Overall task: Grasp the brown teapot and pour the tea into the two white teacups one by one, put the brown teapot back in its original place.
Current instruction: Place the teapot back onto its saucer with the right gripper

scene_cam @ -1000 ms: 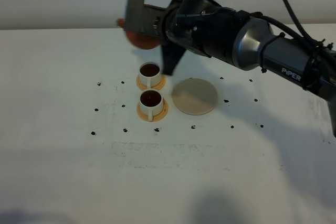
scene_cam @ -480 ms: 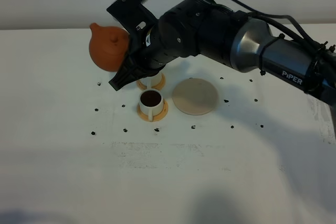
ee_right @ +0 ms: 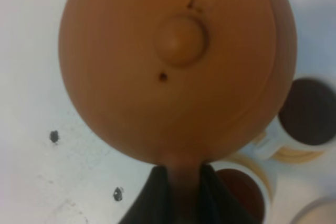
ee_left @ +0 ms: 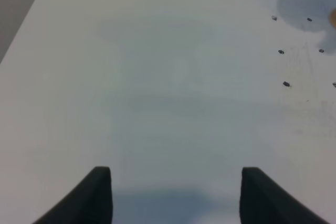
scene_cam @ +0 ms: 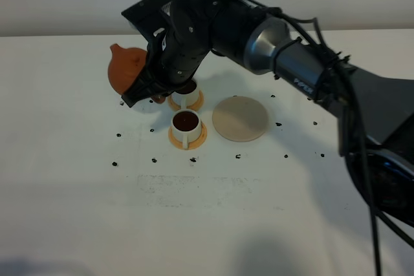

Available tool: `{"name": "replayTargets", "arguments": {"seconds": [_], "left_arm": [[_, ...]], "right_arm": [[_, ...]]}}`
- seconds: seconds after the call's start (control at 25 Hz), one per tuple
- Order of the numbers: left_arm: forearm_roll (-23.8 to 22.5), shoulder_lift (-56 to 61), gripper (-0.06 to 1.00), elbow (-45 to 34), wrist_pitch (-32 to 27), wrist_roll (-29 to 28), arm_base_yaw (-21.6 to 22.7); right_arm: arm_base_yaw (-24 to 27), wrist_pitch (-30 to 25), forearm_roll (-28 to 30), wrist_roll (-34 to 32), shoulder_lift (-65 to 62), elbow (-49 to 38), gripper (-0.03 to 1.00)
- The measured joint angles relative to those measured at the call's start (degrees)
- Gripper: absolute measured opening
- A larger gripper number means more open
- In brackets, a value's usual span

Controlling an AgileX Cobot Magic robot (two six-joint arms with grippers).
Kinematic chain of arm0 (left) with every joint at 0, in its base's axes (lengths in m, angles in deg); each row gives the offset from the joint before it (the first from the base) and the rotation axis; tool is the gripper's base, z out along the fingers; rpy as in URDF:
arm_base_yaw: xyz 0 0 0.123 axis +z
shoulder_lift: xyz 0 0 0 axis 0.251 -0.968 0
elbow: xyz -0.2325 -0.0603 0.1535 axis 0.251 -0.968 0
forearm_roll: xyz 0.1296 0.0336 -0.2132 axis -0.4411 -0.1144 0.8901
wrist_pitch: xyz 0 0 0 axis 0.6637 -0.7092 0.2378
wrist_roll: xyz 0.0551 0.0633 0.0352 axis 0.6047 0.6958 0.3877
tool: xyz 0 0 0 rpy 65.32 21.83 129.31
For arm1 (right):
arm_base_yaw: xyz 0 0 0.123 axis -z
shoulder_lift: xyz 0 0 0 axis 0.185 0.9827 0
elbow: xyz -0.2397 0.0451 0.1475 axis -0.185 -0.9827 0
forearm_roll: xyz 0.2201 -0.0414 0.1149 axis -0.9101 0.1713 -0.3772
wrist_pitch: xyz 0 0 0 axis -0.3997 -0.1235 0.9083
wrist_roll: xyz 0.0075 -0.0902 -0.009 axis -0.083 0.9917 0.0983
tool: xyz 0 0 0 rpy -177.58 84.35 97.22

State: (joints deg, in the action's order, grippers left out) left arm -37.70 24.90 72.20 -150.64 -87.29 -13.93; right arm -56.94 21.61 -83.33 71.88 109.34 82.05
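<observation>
Two white teacups (scene_cam: 187, 109) sit mid-table in the high view, each on an orange coaster and both already dark with tea, one directly at twelve o'clock of the other. The right gripper (scene_cam: 150, 90) has reached across and holds the brown teapot (scene_cam: 126, 69) in the air at about ten o'clock of the farther cup, while the cream disc (scene_cam: 240, 119) lies bare at three o'clock of the nearer cup. The left wrist view shows the left gripper (ee_left: 176, 195) spread wide over bare table, holding nothing. The right wrist view shows the fingers (ee_right: 153, 195) pinching the pot's stubby handle, lid knob up. Judging by the full cups, pouring looks finished; next the pot should be lowered to the table just left of the cups
</observation>
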Motion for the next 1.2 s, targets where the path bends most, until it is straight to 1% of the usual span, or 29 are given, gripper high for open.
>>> {"name": "replayTargets", "arguments": {"seconds": [0.12,0.52,1.04,1.12,1.2], "left_arm": [[0.0,0.0,0.5,0.0,0.0,0.0,0.0],[0.06,0.0,0.5,0.0,0.0,0.0,0.0],[0.06,0.0,0.5,0.0,0.0,0.0,0.0],[0.06,0.0,0.5,0.0,0.0,-0.05,0.0],[0.06,0.0,0.5,0.0,0.0,-0.05,0.0]], "right_arm": [[0.06,-0.66,-0.14,-0.38,2.23,1.13,0.12],[0.16,-0.28,-0.49,-0.97,5.78,1.26,0.12],[0.28,0.06,-2.86,-1.07,9.64,1.32,0.12],[0.28,-0.47,-2.86,-1.07,9.64,2.07,0.12],[0.01,-2.15,-2.16,-1.07,9.7,3.8,0.12]]}}
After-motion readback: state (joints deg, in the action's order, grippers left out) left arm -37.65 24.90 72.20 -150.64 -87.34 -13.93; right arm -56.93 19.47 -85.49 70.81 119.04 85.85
